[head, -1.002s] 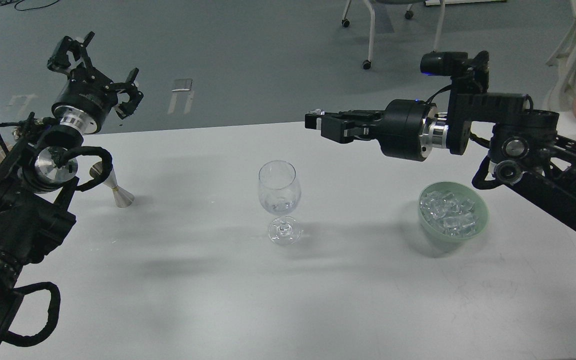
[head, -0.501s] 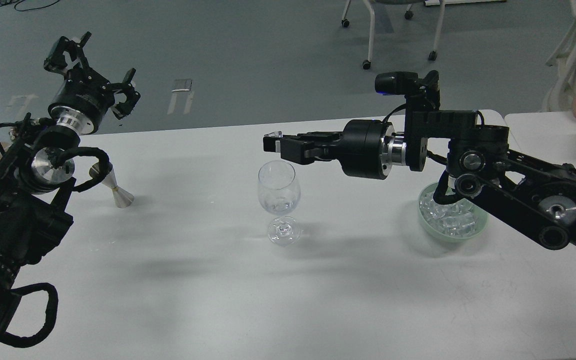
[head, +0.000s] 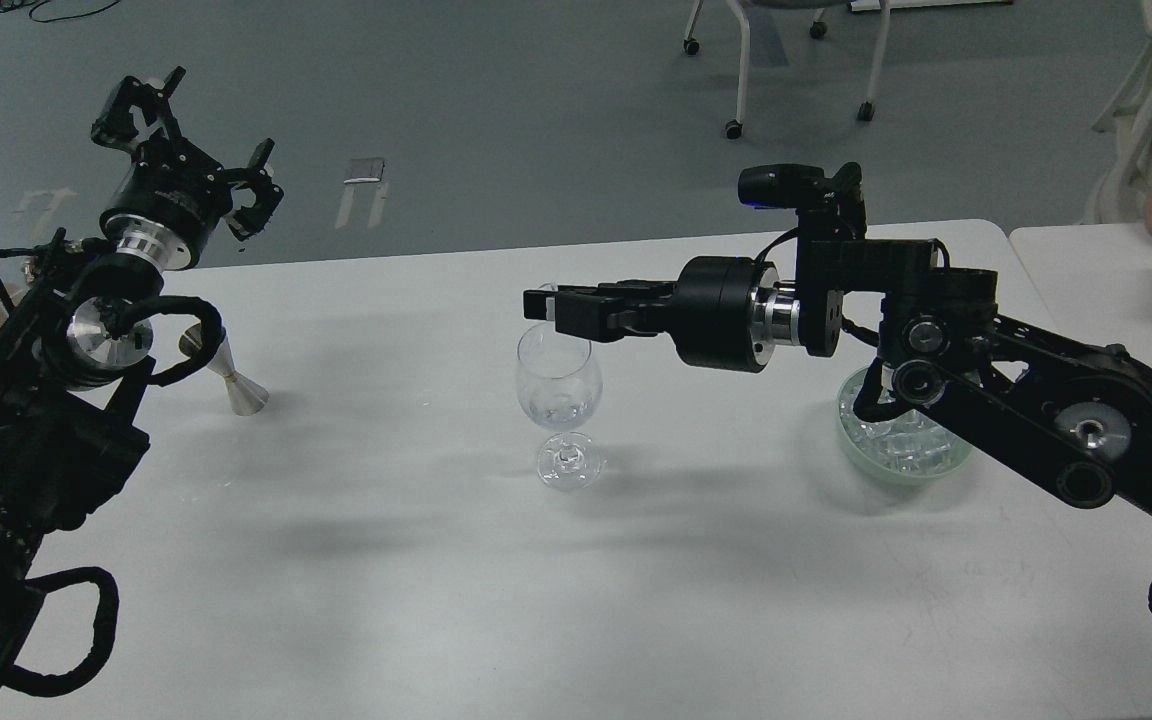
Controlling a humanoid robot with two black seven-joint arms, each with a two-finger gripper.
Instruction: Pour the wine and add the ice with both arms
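Near edge: bare white tabletop (head: pixel 496 600), only arm shadows on it

Mid-table: clear stemmed wine glass (head: pixel 558 400) standing upright, a few clear ice cubes low in the bowl. To its right, well apart, a pale green round bowl (head: pixel 861 455) filled with small clear glossy ice cubes (head: pixel 901 445); the black right arm (head: pixel 1016 400) crosses in front of the bowl and hides its upper half

Left side: small silver double-cone metal jigger (head: pixel 234 385) standing on the table, partly behind the black left arm (head: pixel 56 420) and its looped cable

Right gripper (head: pixel 541 300) reaches in horizontally from the right, tip right over the glass rim. Fingers are about half open, something small and clear shows at the tip, looks like one ice cube (head: pixel 548 290), too small to be sure

Left gripper (head: pixel 191 140) held high at far left, off the table surface, pointing up and away; claws spread apart, nothing between them

Far: grey floor (head: pixel 496 120), white chair legs on castors (head: pixel 736 90) top centre, second white table edge (head: pixel 1086 270) at far right
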